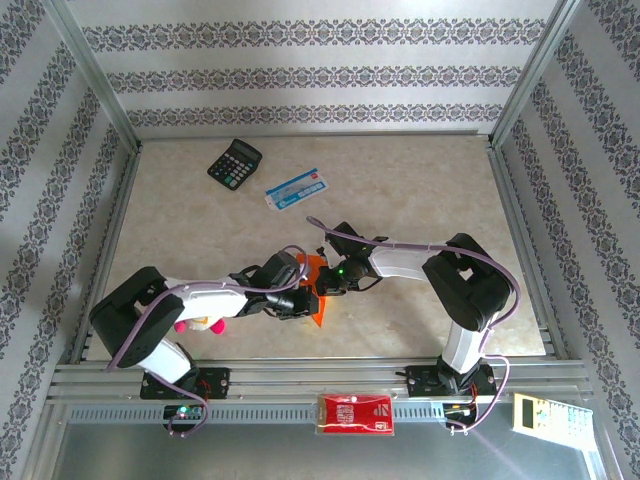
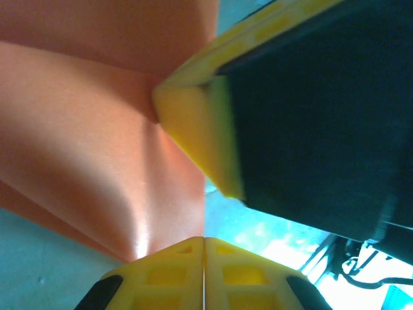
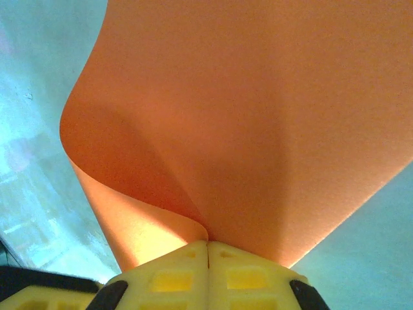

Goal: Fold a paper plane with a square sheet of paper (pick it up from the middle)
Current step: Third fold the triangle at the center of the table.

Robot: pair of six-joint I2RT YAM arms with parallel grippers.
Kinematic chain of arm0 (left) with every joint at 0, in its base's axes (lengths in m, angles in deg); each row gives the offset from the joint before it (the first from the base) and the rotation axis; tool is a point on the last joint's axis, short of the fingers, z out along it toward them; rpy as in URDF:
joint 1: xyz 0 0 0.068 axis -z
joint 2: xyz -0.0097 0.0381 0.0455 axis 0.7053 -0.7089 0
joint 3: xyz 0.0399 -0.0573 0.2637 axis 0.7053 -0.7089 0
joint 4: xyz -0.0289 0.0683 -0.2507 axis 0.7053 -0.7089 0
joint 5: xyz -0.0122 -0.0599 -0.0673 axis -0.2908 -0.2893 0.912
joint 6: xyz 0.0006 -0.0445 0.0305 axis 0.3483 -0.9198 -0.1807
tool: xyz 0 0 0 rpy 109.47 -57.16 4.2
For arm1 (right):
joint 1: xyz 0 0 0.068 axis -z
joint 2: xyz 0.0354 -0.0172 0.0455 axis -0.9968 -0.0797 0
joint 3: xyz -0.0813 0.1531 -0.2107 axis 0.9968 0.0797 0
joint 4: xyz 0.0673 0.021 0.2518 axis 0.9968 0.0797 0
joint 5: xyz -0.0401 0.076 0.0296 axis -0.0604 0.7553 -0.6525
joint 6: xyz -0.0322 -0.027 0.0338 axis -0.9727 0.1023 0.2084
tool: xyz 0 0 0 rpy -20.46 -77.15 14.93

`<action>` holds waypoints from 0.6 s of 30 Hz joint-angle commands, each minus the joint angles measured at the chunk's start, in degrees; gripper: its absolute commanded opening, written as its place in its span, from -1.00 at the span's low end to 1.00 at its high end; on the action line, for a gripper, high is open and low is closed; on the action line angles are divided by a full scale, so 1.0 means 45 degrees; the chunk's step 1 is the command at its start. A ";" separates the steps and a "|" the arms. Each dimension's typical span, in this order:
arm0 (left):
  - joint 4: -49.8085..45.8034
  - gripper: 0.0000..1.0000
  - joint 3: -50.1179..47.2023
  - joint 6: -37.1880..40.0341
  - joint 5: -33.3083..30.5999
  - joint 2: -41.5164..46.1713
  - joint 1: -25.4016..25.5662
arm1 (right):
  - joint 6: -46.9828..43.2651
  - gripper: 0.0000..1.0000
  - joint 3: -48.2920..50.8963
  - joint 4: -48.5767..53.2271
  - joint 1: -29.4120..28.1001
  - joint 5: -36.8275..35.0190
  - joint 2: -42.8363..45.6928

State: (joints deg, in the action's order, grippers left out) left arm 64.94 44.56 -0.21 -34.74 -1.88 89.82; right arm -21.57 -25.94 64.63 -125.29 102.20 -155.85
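I'm working over a pale, marbled beige tabletop (image 1: pixel 420 200), boxed in on three sides by wallpapered walls (image 1: pixel 300 75) with grey floral bands, bare metal posts running up the corners. Far back on the left sits a black calculator (image 1: pixel 234 163). Just to its right a blue-and-white flat packet (image 1: pixel 298 188) lies at a slant, apart from it. Down at the near edge, on the metal ledge (image 1: pixel 250 412) in front of my two bases, there's a red packet (image 1: pixel 354 413) with white print, and off to the right a pale keypad device (image 1: pixel 550 417). Now the action: both arms fold inward and meet over the near half of the table. The square sheet of paper (image 1: pixel 319 308), bright orange, is up between them, lifted off the surface and curling. My right pincer (image 3: pixel 208 244) has its yellow fingertips pressed together on the sheet. The paper billows up and away from the seam in one big bowed wave, its left side rolling over. My left pincer (image 2: pixel 204 240) is closed too, tips meeting on an edge of the same sheet, which rises from them in a broad orange fold. From my left wrist I see a yellow finger of the right pincer biting into the paper just above, so the two grips sit close together on the sheet, with a gap between them.
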 commanded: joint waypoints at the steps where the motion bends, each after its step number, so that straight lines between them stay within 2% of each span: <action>1: 0.0012 -0.81 -0.0022 0.0380 0.0010 -0.0526 -0.0091 | -0.0259 -1.00 0.0733 0.1160 0.0170 -0.1974 -0.1076; 6: 0.0251 -0.81 -0.0108 0.0237 0.0151 -0.0318 -0.0090 | -0.0269 -1.00 0.0752 0.1160 0.0183 -0.1971 -0.1095; 12: -0.0644 -0.79 0.0242 0.0598 -0.0202 0.0638 -0.0290 | -0.0283 -1.00 0.0741 0.1159 0.0188 -0.1966 -0.1054; 18: -0.0570 -0.79 0.0114 0.0868 -0.0165 0.0210 -0.0793 | -0.0278 -1.00 0.0734 0.1092 0.0187 -0.1922 -0.1124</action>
State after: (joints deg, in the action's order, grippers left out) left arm 64.15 44.49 1.54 -34.78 0.04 87.13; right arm -21.59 -25.94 64.61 -125.26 102.20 -155.85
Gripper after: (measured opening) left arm 0.103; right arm 0.048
